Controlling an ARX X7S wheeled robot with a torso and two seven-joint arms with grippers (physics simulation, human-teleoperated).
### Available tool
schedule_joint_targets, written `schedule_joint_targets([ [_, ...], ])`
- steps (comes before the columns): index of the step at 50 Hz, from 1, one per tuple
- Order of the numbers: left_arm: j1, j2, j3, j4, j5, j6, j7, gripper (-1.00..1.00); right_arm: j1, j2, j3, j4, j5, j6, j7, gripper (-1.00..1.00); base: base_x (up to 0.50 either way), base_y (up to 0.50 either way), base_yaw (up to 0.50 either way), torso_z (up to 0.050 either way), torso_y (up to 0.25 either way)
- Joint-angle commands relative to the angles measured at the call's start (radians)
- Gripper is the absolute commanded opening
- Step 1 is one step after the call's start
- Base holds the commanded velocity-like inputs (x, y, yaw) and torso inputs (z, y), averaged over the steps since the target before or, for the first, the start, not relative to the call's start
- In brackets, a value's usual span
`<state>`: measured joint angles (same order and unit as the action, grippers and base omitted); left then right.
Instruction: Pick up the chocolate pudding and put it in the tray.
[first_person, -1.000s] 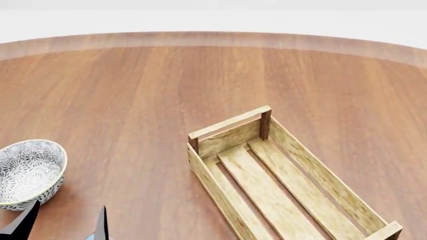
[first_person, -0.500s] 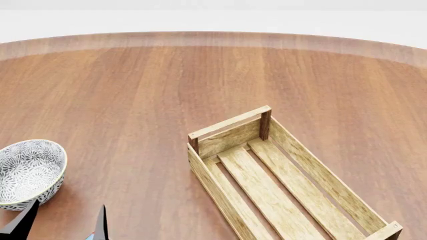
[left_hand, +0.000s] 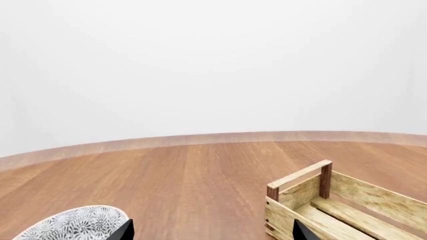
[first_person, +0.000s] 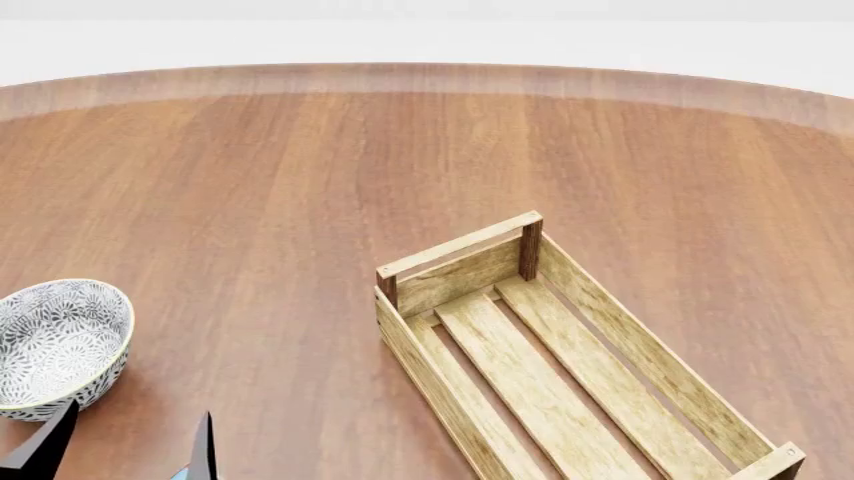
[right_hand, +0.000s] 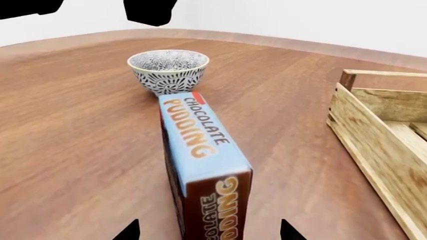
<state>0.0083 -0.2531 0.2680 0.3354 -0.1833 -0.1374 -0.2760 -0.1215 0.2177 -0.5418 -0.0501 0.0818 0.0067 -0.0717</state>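
You are looking at a simulated test scene rather than any real room: a large round wooden table (first_person: 267, 200) is sitting against a blank white backdrop with no walls, windows or furniture showing. A patterned bowl (first_person: 56, 345), a slatted wooden tray (first_person: 627, 350) and a chocolate pudding (right_hand: 200, 150) carton are lying on it like staged props, all rendered flat and clean.

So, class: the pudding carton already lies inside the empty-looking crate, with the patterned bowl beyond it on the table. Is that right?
Not quite. The carton is not in the crate; it lies on the table beside the crate, as the right wrist view shows. The head view shows only bare slats in the crate. The rest holds: the bowl sits beyond the carton on the table.
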Motion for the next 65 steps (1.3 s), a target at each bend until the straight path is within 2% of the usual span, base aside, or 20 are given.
schedule_joint_targets([
  [1,0.004,-0.004,0.003,-0.001,-0.006,0.009,-0.004,1.0,0.042,-0.017,-0.004,0.042,0.013,0.003,-0.004,1.0,0.0,0.0,0.0,0.0,0.0],
  [43,-0.001,-0.017,0.018,0.005,-0.02,0.006,-0.022,1.0,0.179,-0.079,-0.029,0.242,0.032,-0.012,-0.001,1.0,0.0,0.0,0.0,0.0,0.0],
  [65,-0.01,-0.018,0.035,-0.005,-0.022,0.013,-0.026,1.0,0.195,-0.086,-0.045,0.262,0.053,-0.017,0.001,1.0,0.0,0.0,0.0,0.0,0.0],
])
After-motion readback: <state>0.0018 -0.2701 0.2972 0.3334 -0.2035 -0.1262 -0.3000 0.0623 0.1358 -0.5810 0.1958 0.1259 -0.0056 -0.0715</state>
